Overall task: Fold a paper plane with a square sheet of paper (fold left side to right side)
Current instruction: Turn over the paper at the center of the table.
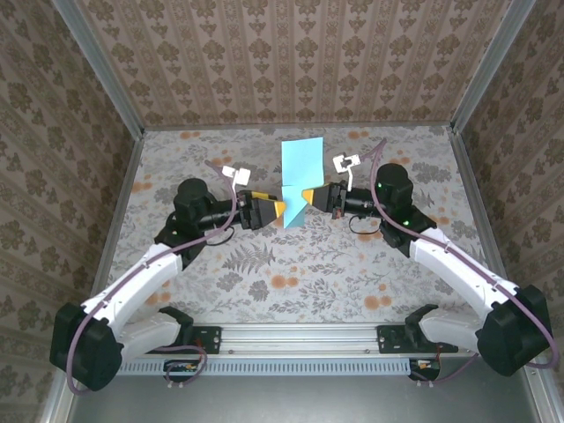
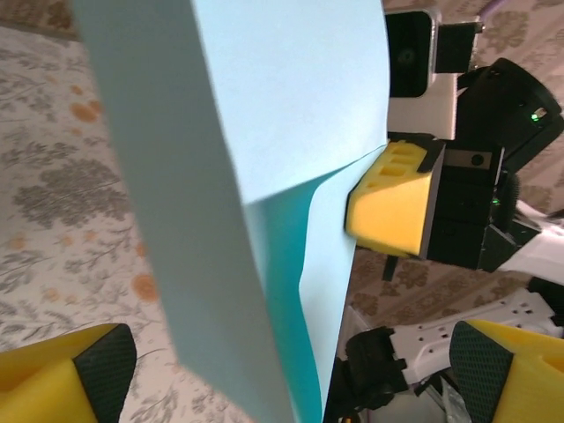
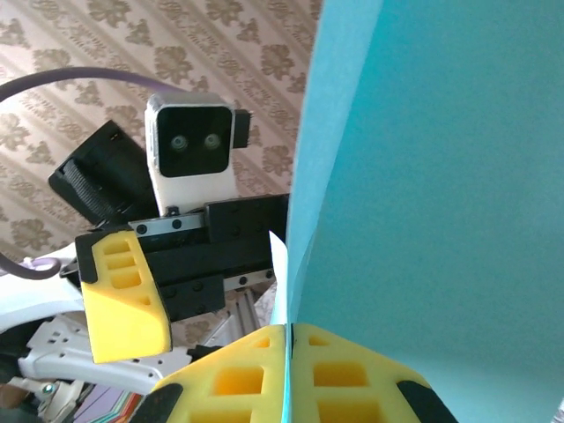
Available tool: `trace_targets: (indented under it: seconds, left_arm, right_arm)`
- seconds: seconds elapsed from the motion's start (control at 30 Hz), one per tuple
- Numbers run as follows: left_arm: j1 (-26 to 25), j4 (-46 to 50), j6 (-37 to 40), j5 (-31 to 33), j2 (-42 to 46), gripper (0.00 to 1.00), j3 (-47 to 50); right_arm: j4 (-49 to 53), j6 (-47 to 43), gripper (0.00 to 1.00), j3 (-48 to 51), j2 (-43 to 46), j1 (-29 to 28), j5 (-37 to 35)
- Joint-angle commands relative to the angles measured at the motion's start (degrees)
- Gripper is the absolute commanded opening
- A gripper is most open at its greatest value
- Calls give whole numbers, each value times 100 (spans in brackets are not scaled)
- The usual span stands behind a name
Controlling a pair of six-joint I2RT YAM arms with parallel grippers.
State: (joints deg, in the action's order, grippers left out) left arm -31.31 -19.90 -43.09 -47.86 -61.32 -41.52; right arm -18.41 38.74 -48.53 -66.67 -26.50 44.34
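The sheet of paper stands at the centre of the top view, raised edge-up over the floral-patterned table. Its long axis runs from upper to lower frame and ends in a folded point between the two arms; whether that point touches the table cannot be told. The right pincer is pressed together on the sheet's right edge — in the right wrist view its yellow pads meet with the thin paper caught between them. The left pincer is spread wide just left of the sheet, gripping nothing, with the paper straight ahead of its gap. It seems the nearer one to carry the left flap rightward. The paper is smooth, matte cyan, creased lengthwise — limp against the blocky, hollow-celled pads.
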Motion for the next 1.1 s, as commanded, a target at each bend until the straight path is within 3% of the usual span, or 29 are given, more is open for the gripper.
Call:
trace_targets:
  seconds: [0.0, 0.37, 0.7, 1.07]
  left_arm:
    - [-115, -260, -17, -228, -71, 90, -274]
    - [-226, -211, -20, -229, -83, 72, -512]
    - [-240, -36, 38, -170, 6, 38, -577]
    - [-244, 367, 217, -51, -29, 11, -671]
  right_arm:
    - [-434, 182, 2, -223, -2, -121, 273]
    - [-783, 437, 2, -109, -114, -266, 230]
    - [-599, 390, 3, 46, -76, -242, 14]
    - [-292, 307, 14, 186, 80, -139, -192]
